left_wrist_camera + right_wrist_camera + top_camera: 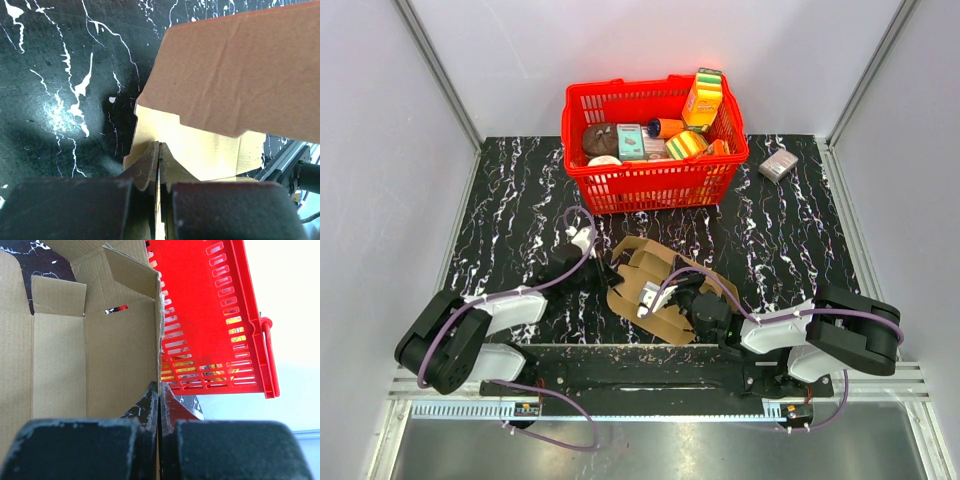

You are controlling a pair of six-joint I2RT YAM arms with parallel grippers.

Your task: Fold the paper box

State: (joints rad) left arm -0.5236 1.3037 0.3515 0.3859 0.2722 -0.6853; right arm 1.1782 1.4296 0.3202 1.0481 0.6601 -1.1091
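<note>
The paper box (655,290) lies partly opened on the table (510,200), in the lower centre of the top view, between my two arms. It is plain brown cardboard, with its flaps spread at different angles.

My left pincer (159,150) is closed tight on a thin edge of the cardboard. In the left wrist view a broad brown flap (225,65) fills the upper right of the frame, above a paler panel, and the black marbled table (60,75) fills the left side.

My right pincer (159,390) is likewise closed, clamping an upright wall of the paper box (75,365). The inner panels and a short folded flap occupy the left half of that frame.

The red basket (655,185) stands at the top centre of the top view, just beyond the paper box, and holds printed packages (702,100). In the right wrist view its slotted wall (210,315) occupies the upper right.

A small grey-pink box (778,165) sits on the table to the right of the basket.
</note>
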